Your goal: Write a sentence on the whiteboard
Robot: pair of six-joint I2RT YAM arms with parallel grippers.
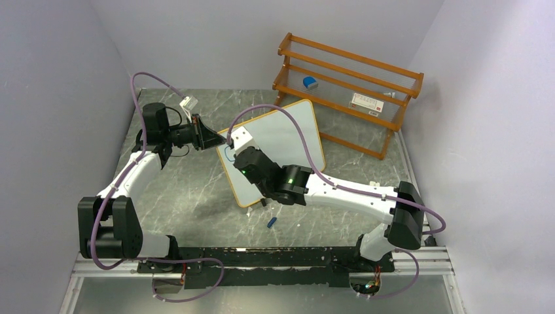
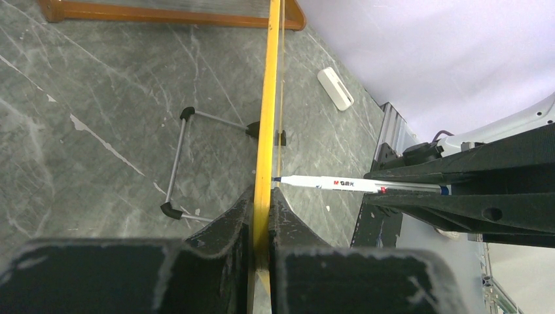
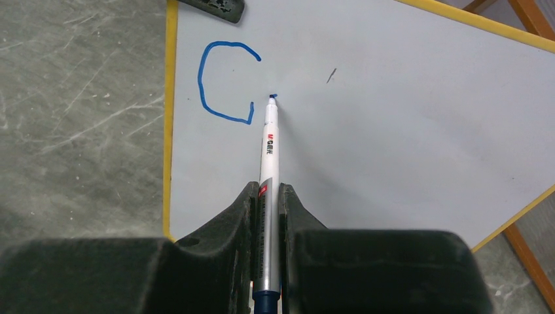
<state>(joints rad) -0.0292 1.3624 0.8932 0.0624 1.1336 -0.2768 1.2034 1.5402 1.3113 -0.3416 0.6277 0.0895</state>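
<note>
Whiteboard (image 1: pixel 281 140): we see it on the grey table (image 1: pixel 190 190), propped up at a tilt on a wire stand (image 2: pixel 177 163) behind it, its far corner near the wooden rack (image 1: pixel 347 91)
Left gripper (image 2: pixel 262 196): at the whiteboard's left edge, its jaws pinched tight on the thin orange-yellow frame, one finger on the writing face and one on the back
Right gripper (image 3: pixel 267 190): in front of the whiteboard's writing face near its left edge, jaws clamped on the barrel of a white marker (image 3: pixel 269 144)
Marker: it points at the whiteboard, and its blue tip touches the face, close to where the left gripper pinches the frame
Sentence (image 3: pixel 200 82): we find only its start, one blue letter C, at the whiteboard's upper left corner, just inside the frame; the marker tip sits just to the right of it
Blue cap (image 1: pixel 271 222): on the table, just off the whiteboard's near edge, below the right arm
Rack contents: a blue-topped item (image 1: pixel 310 82) and a white box (image 1: pixel 364 101) on the shelf beyond the whiteboard
</note>
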